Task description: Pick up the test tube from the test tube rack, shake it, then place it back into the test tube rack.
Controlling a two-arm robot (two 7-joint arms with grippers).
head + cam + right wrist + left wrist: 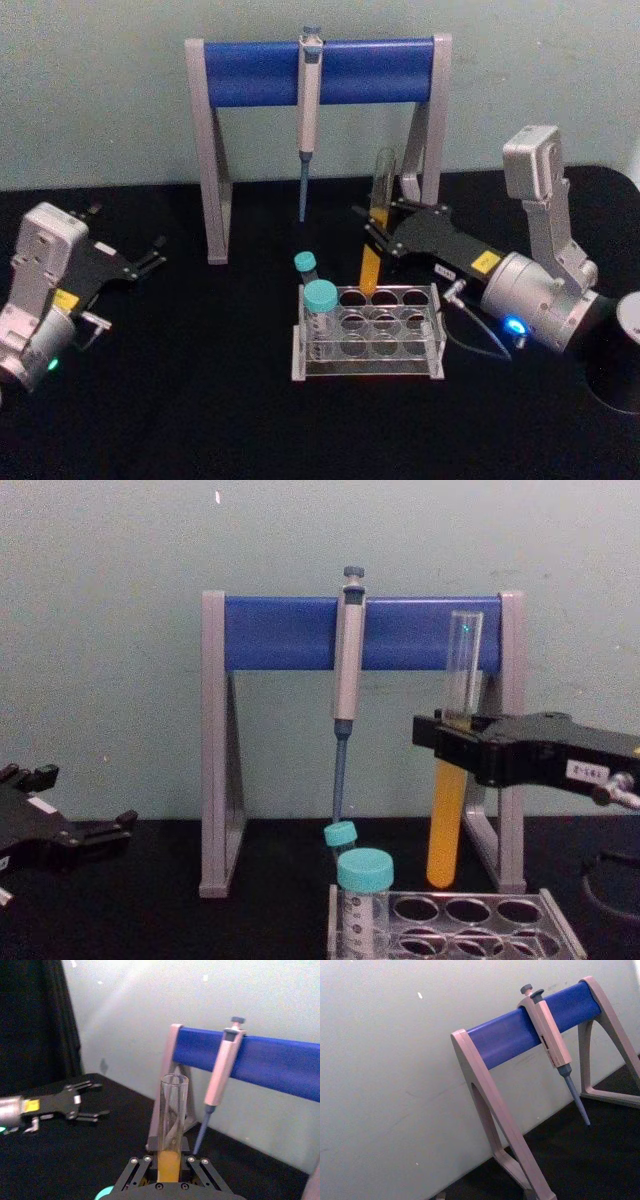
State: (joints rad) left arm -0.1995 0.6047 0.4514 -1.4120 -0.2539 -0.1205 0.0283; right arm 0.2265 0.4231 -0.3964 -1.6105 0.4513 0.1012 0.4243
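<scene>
The black surface (pixel 200 400) carried a pipette stand (pixel 260 70) at the back and the test tube rack (pixel 365 368) in front. The right gripper (pixel 374 228) reached in from the side, its fingers pinching the test tube (pixel 447 820) around its middle. It hung nearly upright, clear above the rack's back holes, likely so the orange liquid wouldn't spill. The left gripper (pixel 104 1099) lay well apart, fingers spread, apparently keeping clear. Two teal-capped tubes (pixel 320 300) stood in the rack's left column.
</scene>
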